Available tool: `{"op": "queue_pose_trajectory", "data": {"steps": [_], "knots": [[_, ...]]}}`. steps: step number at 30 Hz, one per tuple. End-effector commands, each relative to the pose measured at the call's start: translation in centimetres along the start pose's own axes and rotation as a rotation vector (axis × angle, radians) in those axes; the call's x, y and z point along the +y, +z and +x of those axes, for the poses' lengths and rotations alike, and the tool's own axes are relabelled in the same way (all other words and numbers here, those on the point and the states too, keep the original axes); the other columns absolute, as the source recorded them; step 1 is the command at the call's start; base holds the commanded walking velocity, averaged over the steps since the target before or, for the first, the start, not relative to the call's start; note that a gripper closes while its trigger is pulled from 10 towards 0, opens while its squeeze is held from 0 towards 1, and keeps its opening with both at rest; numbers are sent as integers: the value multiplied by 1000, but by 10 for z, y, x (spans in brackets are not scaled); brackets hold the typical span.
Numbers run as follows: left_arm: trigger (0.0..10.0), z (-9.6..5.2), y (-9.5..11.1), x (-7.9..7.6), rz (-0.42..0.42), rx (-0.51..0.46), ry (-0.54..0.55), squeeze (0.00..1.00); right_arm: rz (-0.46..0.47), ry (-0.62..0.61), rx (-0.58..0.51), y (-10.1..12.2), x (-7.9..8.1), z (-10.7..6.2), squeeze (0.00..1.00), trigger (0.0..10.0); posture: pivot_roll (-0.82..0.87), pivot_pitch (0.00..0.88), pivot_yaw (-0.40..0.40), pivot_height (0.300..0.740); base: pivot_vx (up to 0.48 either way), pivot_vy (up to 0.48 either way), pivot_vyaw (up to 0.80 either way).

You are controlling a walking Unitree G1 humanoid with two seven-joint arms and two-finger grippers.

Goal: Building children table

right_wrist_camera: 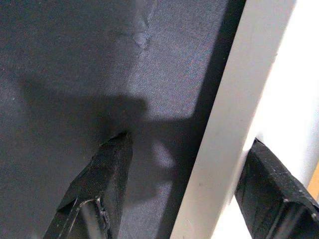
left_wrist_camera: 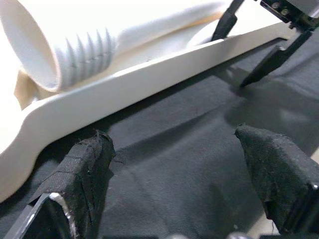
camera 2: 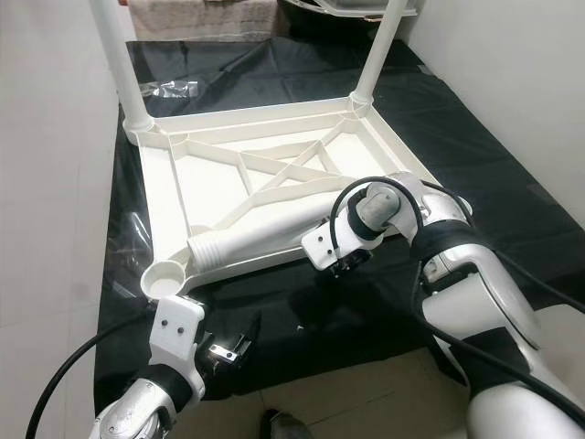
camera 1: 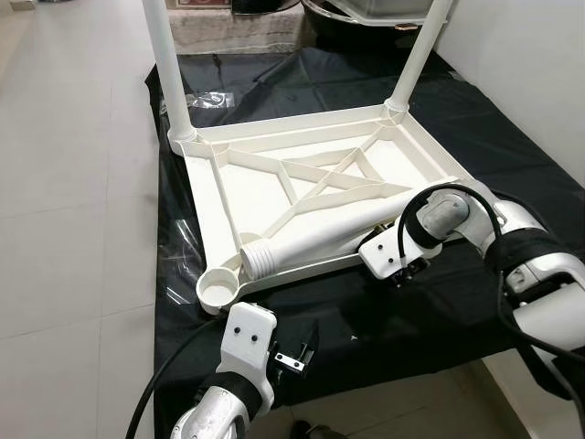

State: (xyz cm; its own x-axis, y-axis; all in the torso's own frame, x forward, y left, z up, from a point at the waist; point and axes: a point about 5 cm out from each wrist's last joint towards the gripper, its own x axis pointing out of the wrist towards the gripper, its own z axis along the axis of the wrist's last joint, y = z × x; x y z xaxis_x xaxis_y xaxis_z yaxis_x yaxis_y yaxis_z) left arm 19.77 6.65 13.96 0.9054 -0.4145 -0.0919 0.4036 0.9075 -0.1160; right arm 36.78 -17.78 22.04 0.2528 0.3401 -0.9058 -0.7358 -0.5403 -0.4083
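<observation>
My right pincer (camera 2: 343, 265) open astride the near rim of the upturned white tabletop (camera 1: 247, 187), gripping nothing, my left pincer (camera 1: 297, 355) open over black cloth (camera 1: 384, 311), loose threaded leg (camera 1: 320, 236) lying inside the tabletop, 2 legs (camera 1: 169, 73) already upright.

A white tabletop (camera 1: 265, 197) is lying upside down mid-frame, two legs (camera 1: 167, 69) standing at its far corners, a loose threaded leg (camera 1: 320, 236) lying across its near edge.

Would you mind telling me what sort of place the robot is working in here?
Probably a room in a home, used as a table-height assembly spot: pale floor tiles, a plain white wall, and a black cloth spread out under an upturned white table frame.
</observation>
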Motion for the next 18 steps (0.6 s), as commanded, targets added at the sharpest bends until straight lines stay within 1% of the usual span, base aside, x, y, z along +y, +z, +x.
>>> {"op": "queue_pose_trajectory", "data": {"steps": [1,2,4,5,6,7,8,11,14,15,18], "knots": [[10000,1,-5,0,-3,19,-3,0,8,63,-6,-2,7,4,0,10000,15,206,-89,740,0,0,0],[10000,1,-6,1,-3,19,-3,0,16,62,-7,-2,6,0,0,10000,15,206,-89,740,0,0,0],[10000,2,-6,1,-3,19,-4,0,20,61,-6,-3,5,-2,0,10000,15,206,-89,740,0,0,0],[10000,3,-6,1,-2,19,-3,0,30,62,-11,-4,4,-9,0,10000,12,199,-88,740,0,0,0],[10000,3,-6,1,-2,19,-3,0,30,62,-11,-4,4,-9,0,10000,12,199,-88,740,0,0,0],[10000,3,-7,2,-1,19,-3,0,42,61,-15,-5,3,-14,0,10000,8,196,-86,740,0,0,0],[10000,3,-7,2,-1,19,-3,0,42,61,-15,-5,3,-14,0,10000,8,196,-86,740,0,0,0],[10000,5,-8,3,1,19,-2,0,61,55,-27,-7,0,-27,0,10000,9,189,-86,740,0,0,0],[10000,6,-8,3,2,18,-1,0,67,53,-29,-7,-1,-30,0,10000,10,189,-86,740,0,0,0],[10000,6,-8,3,2,18,-1,0,75,39,-29,-7,-3,-34,0,10000,8,187,-84,740,0,0,0],[10000,6,-8,4,2,18,0,0,81,19,-30,-8,-5,-37,0,10000,8,186,-85,740,0,0,0]]}}
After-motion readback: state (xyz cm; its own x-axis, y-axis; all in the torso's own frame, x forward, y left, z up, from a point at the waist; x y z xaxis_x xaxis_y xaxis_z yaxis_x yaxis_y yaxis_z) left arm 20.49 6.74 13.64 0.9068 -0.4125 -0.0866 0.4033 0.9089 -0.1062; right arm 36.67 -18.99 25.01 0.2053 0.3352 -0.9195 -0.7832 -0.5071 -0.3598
